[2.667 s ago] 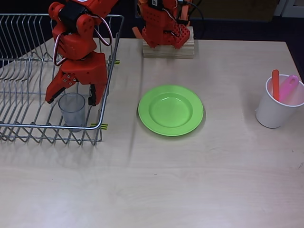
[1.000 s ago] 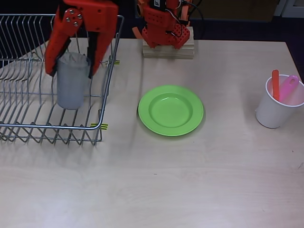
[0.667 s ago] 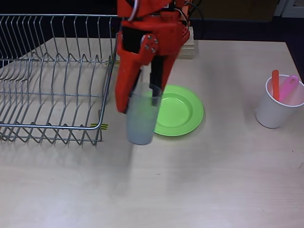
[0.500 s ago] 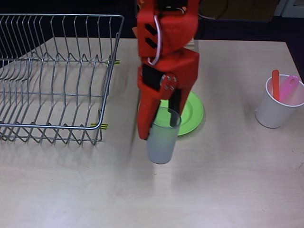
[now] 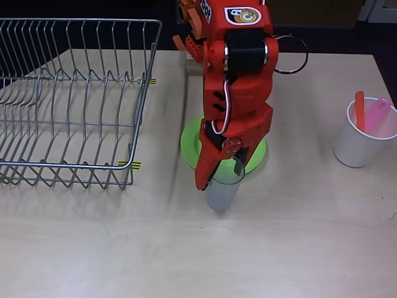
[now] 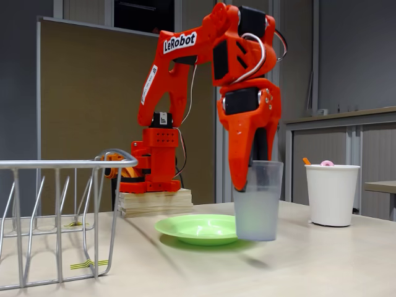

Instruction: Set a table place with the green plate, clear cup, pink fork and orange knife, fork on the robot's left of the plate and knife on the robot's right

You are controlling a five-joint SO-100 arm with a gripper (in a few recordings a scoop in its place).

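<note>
The clear cup (image 5: 222, 192) (image 6: 257, 204) hangs upright a little above the table, at the near edge of the green plate (image 5: 189, 139) (image 6: 195, 228). My gripper (image 5: 222, 177) (image 6: 252, 176) holds the cup's rim, one finger outside and one inside. The red-orange arm hides most of the plate in the overhead view. The orange knife (image 5: 360, 112) (image 6: 306, 161) and the pink fork (image 5: 377, 115) (image 6: 326, 163) stand in a white cup (image 5: 356, 146) (image 6: 332, 195) at the right.
A wire dish rack (image 5: 74, 99) (image 6: 62, 216) takes up the table's left side. The arm's wooden base block (image 6: 154, 203) sits at the back behind the plate. Bare tabletop lies in front of the plate and between it and the white cup.
My gripper lifted the clear cup out of the rack, carried it rightward over the table, and now holds it up at the plate's near edge.
</note>
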